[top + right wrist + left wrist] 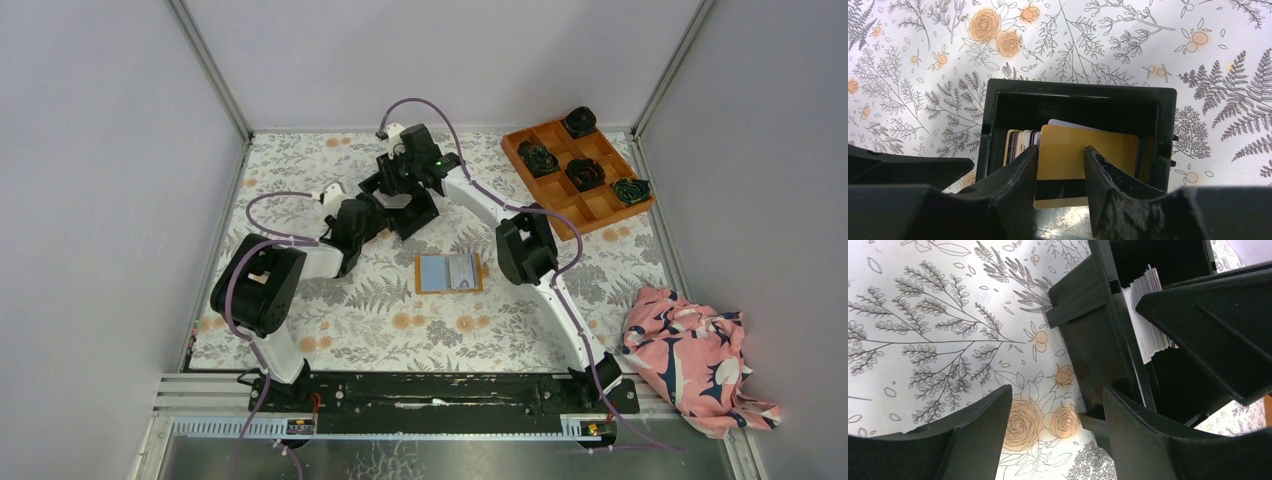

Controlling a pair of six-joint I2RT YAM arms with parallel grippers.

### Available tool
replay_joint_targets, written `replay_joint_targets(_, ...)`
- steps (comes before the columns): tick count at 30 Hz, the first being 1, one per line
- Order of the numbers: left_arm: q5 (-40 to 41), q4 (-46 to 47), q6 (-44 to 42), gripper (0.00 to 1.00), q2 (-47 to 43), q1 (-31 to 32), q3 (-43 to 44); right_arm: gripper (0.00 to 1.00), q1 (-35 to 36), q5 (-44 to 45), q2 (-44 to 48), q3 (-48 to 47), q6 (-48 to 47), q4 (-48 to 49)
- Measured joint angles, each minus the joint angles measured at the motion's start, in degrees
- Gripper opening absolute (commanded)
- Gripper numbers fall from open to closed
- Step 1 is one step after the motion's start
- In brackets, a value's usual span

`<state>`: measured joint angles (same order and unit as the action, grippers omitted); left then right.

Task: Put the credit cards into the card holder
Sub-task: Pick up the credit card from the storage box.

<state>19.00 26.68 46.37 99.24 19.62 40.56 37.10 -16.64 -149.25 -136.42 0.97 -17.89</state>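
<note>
The card holder [449, 272] lies open and flat in the middle of the table, light blue inside with an orange-tan rim. The credit cards [1020, 140] stand packed in a black bin [1080, 97]. A gold card with a black stripe [1063, 160] leans out at the front. My right gripper [1060, 155] hangs over the bin, open, and the gold card's face shows through the gap between its fingers. My left gripper [1055, 405] is open beside the bin's outer wall [1098, 355], with only the tablecloth between its fingers. The card stack [1148, 315] shows edge-on there.
An orange compartment tray [560, 215] with dark rosettes sits at the back right. A pink patterned cloth [690, 360] is bunched at the near right edge. Both arms crowd the bin [415, 218] at the back centre. Grey walls enclose the table.
</note>
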Motion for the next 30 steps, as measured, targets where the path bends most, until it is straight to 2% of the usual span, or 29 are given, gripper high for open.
replay_joint_targets(8,-1.55,-0.44,-0.02,0.74,2.34,-0.17,2.19,0.39,-0.02,-0.83,0.37,0.96,1.09,1.57)
replay_joint_targets(30,-3.17,-1.05,-0.22,0.75,3.61,-0.24,3.80,0.40,1.90,-0.87,4.98,4.83,1.27,1.84)
